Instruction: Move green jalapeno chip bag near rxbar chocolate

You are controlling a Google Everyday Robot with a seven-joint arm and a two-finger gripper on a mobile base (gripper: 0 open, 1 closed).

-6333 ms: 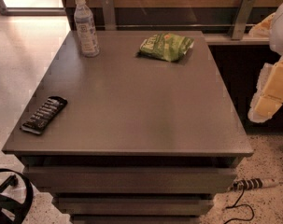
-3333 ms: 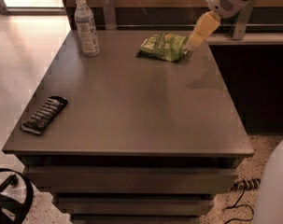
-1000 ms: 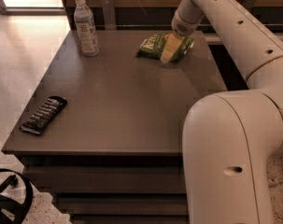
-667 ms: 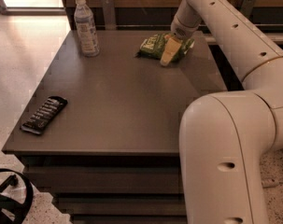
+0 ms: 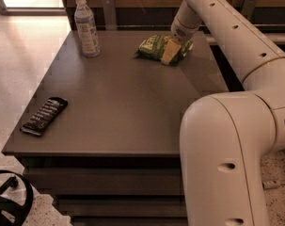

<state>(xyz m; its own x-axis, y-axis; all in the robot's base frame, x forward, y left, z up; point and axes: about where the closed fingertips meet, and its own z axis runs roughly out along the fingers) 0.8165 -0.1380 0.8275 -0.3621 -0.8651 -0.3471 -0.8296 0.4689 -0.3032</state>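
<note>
At the far side of the tabletop (image 5: 123,102), the hand (image 5: 170,51) rests on the green jalapeno chip bag (image 5: 153,45); whether it grips cannot be told. The carry to the rxbar chocolate (image 5: 44,115), well apart, is not yet done.

The gripper (image 5: 170,52) sits on the crinkly green chip bag (image 5: 152,45). Bare grey tabletop (image 5: 123,102) runs from there to the flat black bar wrapper (image 5: 44,115), with the clear plastic water bottle (image 5: 86,28) well aside.

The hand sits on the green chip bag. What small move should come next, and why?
Probably secure the green jalapeno chip bag and lift it slightly: the hand rests on it at the far side of the table, while the rxbar chocolate lies by the near left edge, so a diagonal carry remains.
</note>
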